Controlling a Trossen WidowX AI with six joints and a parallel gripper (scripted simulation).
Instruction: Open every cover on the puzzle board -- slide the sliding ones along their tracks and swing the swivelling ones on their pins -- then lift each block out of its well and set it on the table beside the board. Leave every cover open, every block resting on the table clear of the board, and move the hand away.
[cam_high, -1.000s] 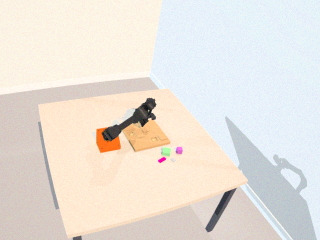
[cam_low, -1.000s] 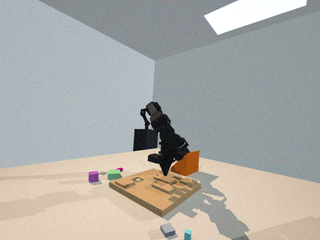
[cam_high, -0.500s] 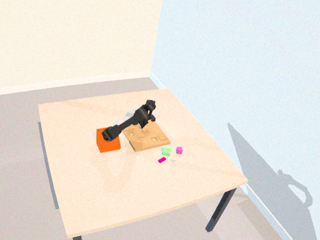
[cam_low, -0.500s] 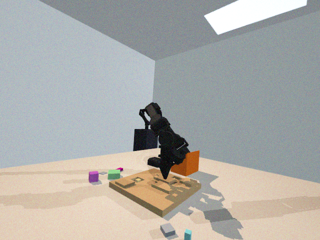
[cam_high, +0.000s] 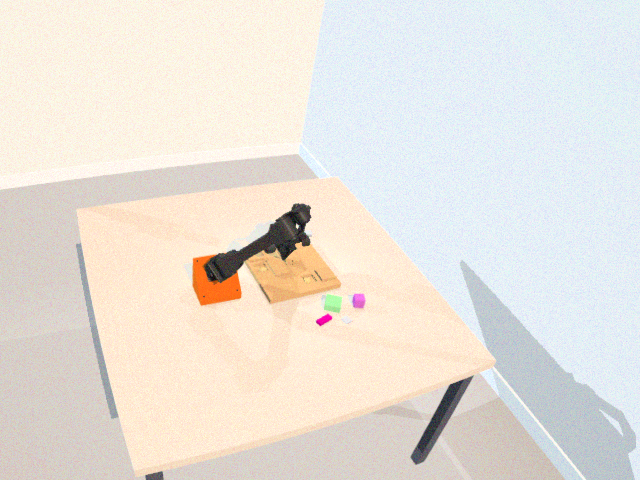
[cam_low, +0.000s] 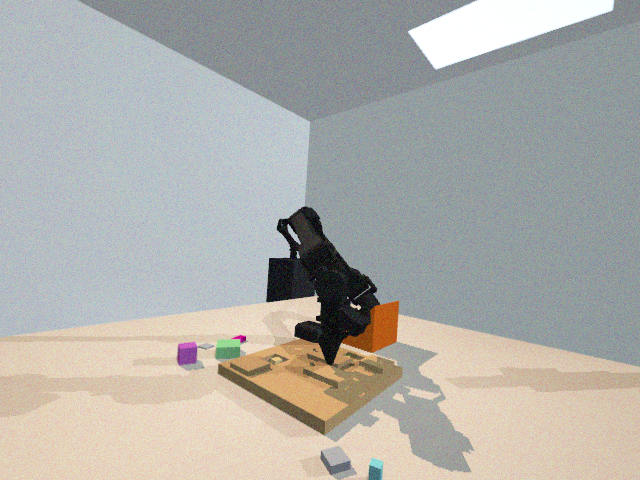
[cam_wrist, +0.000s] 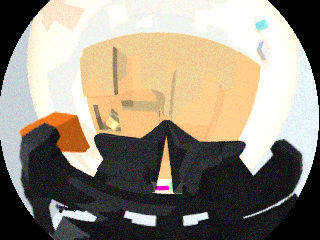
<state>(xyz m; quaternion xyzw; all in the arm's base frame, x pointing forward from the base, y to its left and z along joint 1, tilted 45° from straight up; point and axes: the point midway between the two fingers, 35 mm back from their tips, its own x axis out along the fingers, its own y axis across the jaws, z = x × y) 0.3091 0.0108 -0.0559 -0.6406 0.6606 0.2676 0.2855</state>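
Observation:
The wooden puzzle board (cam_high: 281, 293) (cam_low: 289, 384) (cam_wrist: 192, 45) lies flat on the table. My gripper (cam_high: 285, 257) (cam_low: 330, 363) (cam_wrist: 167, 121) is shut and empty, its tips low at the raised covers in the board's middle; contact cannot be told. One raised cover (cam_low: 250, 365) sits near a corner, beside an opening with a pale yellow piece (cam_low: 276, 359). Another raised cover (cam_low: 321, 375) lies by the fingertips. In the wrist view a pale yellow piece (cam_wrist: 113, 123) shows in an opening at the left. The arm and its shadow hide part of the board.
A green block (cam_high: 332, 303) (cam_low: 227, 349), purple cube (cam_high: 358, 300) (cam_low: 187, 353), magenta block (cam_high: 324, 319) (cam_low: 239, 338) and thin grey tile (cam_high: 346, 320) (cam_low: 206, 346) lie off one side. A grey block (cam_low: 336, 459) and cyan block (cam_low: 375, 469) (cam_wrist: 261, 24) lie off another. The orange base (cam_high: 217, 294) (cam_low: 385, 326) stands close by.

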